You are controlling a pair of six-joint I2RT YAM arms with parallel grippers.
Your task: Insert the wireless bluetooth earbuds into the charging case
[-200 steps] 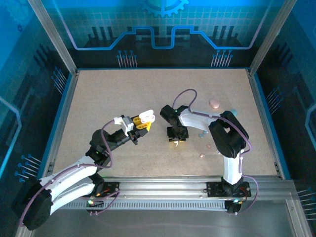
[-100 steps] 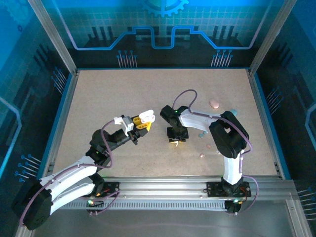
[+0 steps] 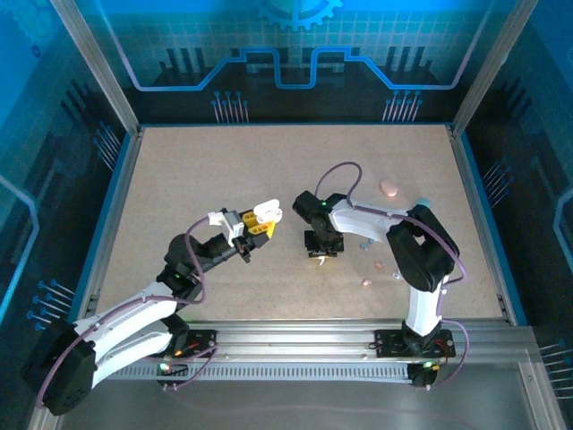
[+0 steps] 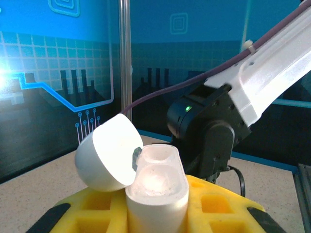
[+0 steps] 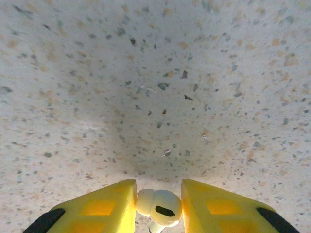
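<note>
Speckled beige tabletop [image 3: 224, 179] enclosed by blue walls [image 3: 295, 54] printed with circuit-line graphics, with aluminium posts [image 3: 94, 67] at the corners.
The left gripper [image 3: 258, 221] clamps a glossy white charging case [image 4: 156, 189] upright between yellow fingers, its domed lid [image 4: 109, 153] tipped back over two moulded wells. Just right of that case, the right gripper [image 3: 320, 253] points down at the table, its yellow fingers narrowly pinching a smooth white earbud [image 5: 156, 204] with a dark oval slot. Farther right lie tiny pink earbuds [image 3: 366, 281] and a pale blue earbud [image 3: 363, 243], and a rounded pink case [image 3: 389, 187] sits beyond them.
</note>
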